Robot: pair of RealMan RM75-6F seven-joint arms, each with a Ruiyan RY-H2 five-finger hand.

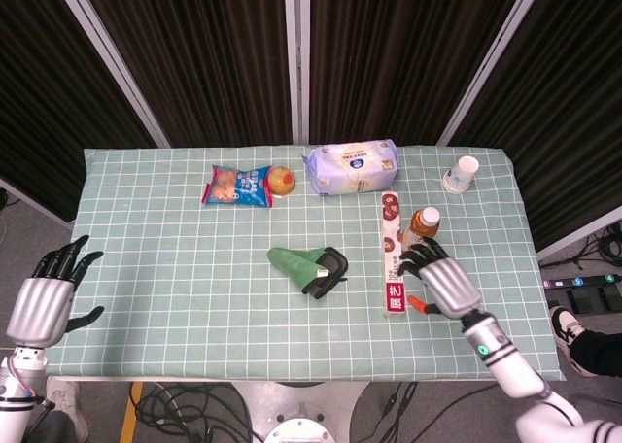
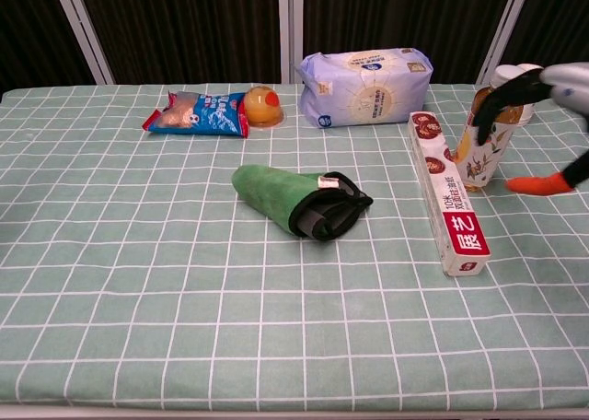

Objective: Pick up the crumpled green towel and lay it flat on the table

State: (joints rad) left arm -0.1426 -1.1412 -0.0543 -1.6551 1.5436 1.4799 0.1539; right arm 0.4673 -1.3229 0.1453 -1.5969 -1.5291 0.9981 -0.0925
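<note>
The crumpled green towel [image 1: 309, 267] with a black edge lies bundled near the middle of the checked table; it shows in the chest view too [image 2: 296, 201]. My right hand [image 1: 438, 285] hovers over the table to the towel's right, just past the long red-and-white box, fingers spread and holding nothing; the chest view catches it at the right edge [image 2: 543, 96]. My left hand [image 1: 46, 297] hangs off the table's left side, fingers apart and empty, far from the towel.
A long red-and-white box [image 1: 392, 253] stands between my right hand and the towel, and a tea bottle just beyond the hand. At the back lie a blue snack bag [image 1: 236, 185], an orange jelly cup [image 1: 282, 180], a pale tissue pack [image 1: 352, 167] and a paper cup [image 1: 462, 173].
</note>
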